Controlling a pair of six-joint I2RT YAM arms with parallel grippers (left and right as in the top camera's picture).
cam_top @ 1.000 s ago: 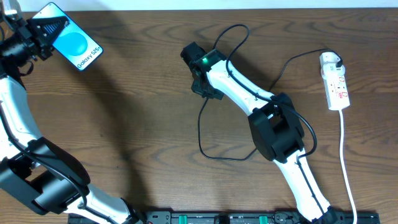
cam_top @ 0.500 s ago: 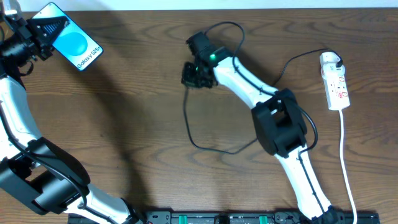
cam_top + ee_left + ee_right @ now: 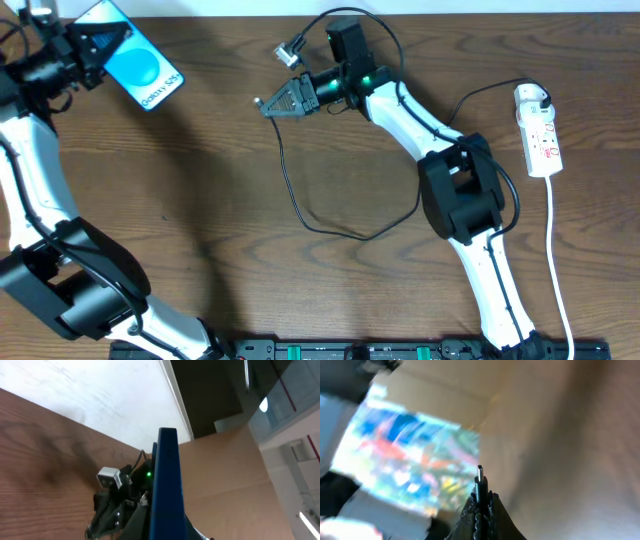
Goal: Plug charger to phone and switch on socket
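The phone [image 3: 143,70], blue screen up, is held off the table at the far left by my left gripper [image 3: 100,45], which is shut on its upper end. From the left wrist it shows edge-on as a blue slab, the phone [image 3: 167,485]. My right gripper [image 3: 266,103] points left toward it, shut on the charger's plug tip [image 3: 479,477], which pokes out past the fingers [image 3: 492,505]. The black charger cable [image 3: 300,215] loops down over the table and runs to the white adapter [image 3: 533,97] seated in the socket [image 3: 543,145] at the far right.
The socket's white cord [image 3: 560,270] runs down the right side to the front edge. A black rail [image 3: 360,350] lines the front edge. The right arm's links [image 3: 460,195] cross the middle right. The right wrist background is blurred.
The right gripper has lifted and swung up and left toward the phone with the plug, dragging the cable loop along. The left arm has shifted the phone slightly right.
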